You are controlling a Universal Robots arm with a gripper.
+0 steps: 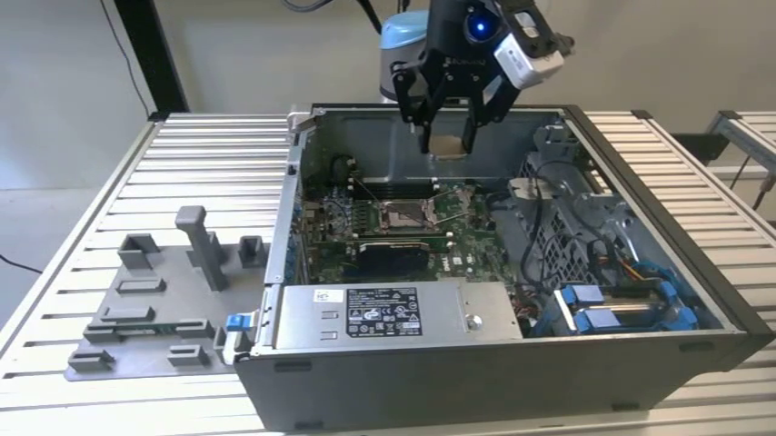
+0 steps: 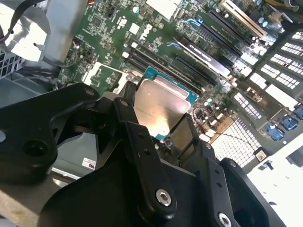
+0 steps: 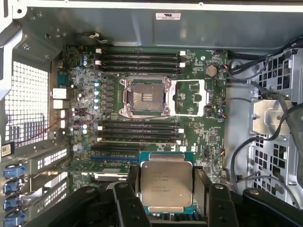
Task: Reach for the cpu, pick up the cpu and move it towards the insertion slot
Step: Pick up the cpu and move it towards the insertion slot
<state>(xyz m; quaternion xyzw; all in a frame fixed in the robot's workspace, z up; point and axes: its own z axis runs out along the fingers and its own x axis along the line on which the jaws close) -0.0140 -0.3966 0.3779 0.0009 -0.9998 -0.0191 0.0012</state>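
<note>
The cpu (image 1: 450,147), a thin square plate with a silvery top and green rim, hangs above the rear of the open computer case, clamped between the fingers of my gripper (image 1: 449,140). Both wrist views show the cpu (image 3: 165,183) (image 2: 158,106) held by two opposite edges, with the gripper (image 3: 165,191) (image 2: 158,122) shut on it. The insertion slot (image 1: 404,214) (image 3: 144,96) is a square socket with a shiny metal frame on the green board. It lies below and ahead of the held cpu, well apart from it. Its hinged cover plate (image 3: 190,97) is folded open beside it.
Case walls (image 1: 303,173) surround the board. A power supply (image 1: 388,313) sits at the front, with cables and a drive cage (image 1: 582,227) on the exterior view's right. A grey fixture plate with blocks (image 1: 158,300) lies on the slatted table on the exterior view's left.
</note>
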